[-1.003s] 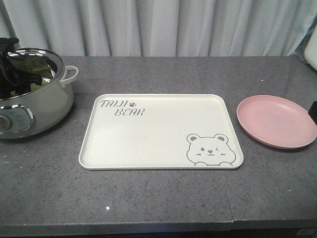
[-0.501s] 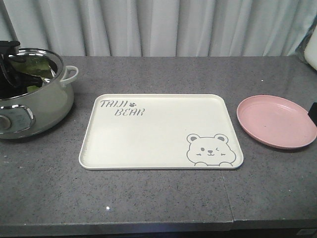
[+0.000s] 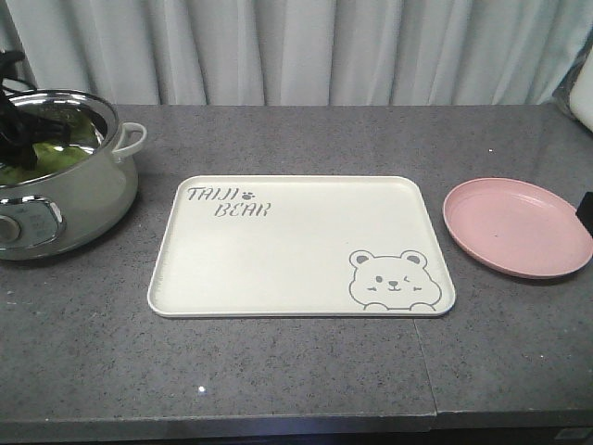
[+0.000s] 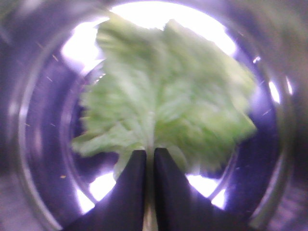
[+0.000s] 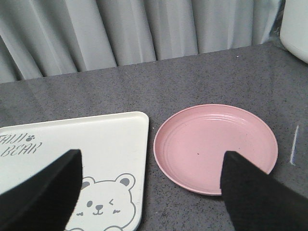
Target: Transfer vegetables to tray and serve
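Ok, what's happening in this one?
The left gripper is down inside the pot, its jaws closed on the pale midrib of the lettuce leaf; that wrist view is blurred. The leaf is not yet out of the pot. The cream tray has nothing on it, nor does the pink plate beside it. The right gripper is open, facing the tray and plate from the near side, holding nothing.
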Tool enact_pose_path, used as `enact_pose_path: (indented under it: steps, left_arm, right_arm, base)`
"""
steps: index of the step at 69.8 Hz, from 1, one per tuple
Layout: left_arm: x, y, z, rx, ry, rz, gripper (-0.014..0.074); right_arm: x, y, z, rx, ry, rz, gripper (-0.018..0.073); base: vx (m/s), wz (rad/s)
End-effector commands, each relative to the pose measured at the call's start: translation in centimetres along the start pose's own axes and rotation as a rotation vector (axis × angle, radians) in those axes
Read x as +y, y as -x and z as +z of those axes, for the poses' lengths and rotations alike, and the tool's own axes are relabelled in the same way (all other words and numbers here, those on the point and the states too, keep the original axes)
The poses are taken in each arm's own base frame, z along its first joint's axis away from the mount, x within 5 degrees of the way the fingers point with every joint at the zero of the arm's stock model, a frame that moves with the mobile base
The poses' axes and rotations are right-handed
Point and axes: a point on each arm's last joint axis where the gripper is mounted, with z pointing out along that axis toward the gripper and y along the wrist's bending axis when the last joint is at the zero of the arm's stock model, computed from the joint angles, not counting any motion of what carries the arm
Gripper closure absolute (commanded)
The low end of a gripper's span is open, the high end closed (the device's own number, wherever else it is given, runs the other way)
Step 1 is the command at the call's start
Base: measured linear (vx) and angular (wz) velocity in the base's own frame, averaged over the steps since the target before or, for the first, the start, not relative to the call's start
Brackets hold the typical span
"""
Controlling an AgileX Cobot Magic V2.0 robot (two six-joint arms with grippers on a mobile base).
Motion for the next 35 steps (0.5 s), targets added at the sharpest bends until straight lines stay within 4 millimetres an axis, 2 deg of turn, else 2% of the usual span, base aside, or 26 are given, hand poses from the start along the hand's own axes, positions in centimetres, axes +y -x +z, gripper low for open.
enact_pose_path:
  steps: [1, 17, 29, 35]
  left_arm:
    - [-0.2, 1.4, -7.3, -0.252, -0.001, -0.007, 0.0603]
    - [-0.4, 0.9, -14.3, -0.434, 0.003, -0.011, 0.0603]
    - [-1.2, -0.2, -18.5, -0.517, -0.081, -0.01, 0.0603]
    - [-1.9, -0.6, -19.8, -0.551, -0.158, 0.005, 0.0603]
  right_arm:
    - [0.3, 1.7, -0.1, -0.101, 0.02, -0.02, -0.0003]
    - [0.3, 1.6, 0.6, -0.08, 0.017, -0.017, -0.0003]
    - [0.4, 1.9, 0.9, -0.113, 0.028, -0.009, -0.0001]
    - [0.6, 2.1, 1.5, -0.135, 0.044, 0.031, 0.0004]
  base:
    - [0.0, 0.0]
    - [0.0, 0.0]
    - [0.0, 0.0]
    - [0.0, 0.0]
